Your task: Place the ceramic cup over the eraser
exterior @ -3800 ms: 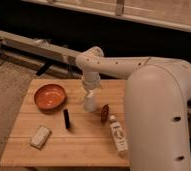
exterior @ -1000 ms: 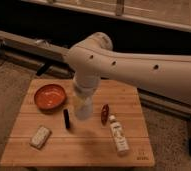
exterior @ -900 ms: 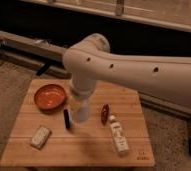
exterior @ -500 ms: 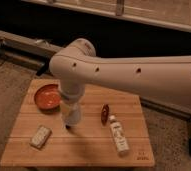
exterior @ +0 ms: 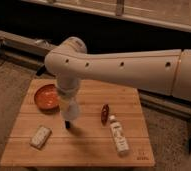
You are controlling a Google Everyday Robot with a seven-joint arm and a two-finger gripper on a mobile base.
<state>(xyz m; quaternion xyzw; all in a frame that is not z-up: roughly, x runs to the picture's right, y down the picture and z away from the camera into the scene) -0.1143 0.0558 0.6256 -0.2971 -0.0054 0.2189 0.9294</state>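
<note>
My gripper (exterior: 68,104) hangs from the big white arm over the left middle of the wooden table (exterior: 89,152). It is shut on the small white ceramic cup (exterior: 72,111) and holds it high over the table. The black eraser (exterior: 66,125) lies right under the cup. Only its near end shows below the cup's rim. The cup does not touch the table.
An orange bowl (exterior: 45,96) stands at the back left, close to the gripper. A pale beige block (exterior: 40,136) lies front left. A dark red oval piece (exterior: 105,113) and a white labelled bottle (exterior: 119,136) lie to the right.
The gripper has carried the cup leftward from the table's middle to over the eraser, and the arm has swung with it. The other things have not moved.
</note>
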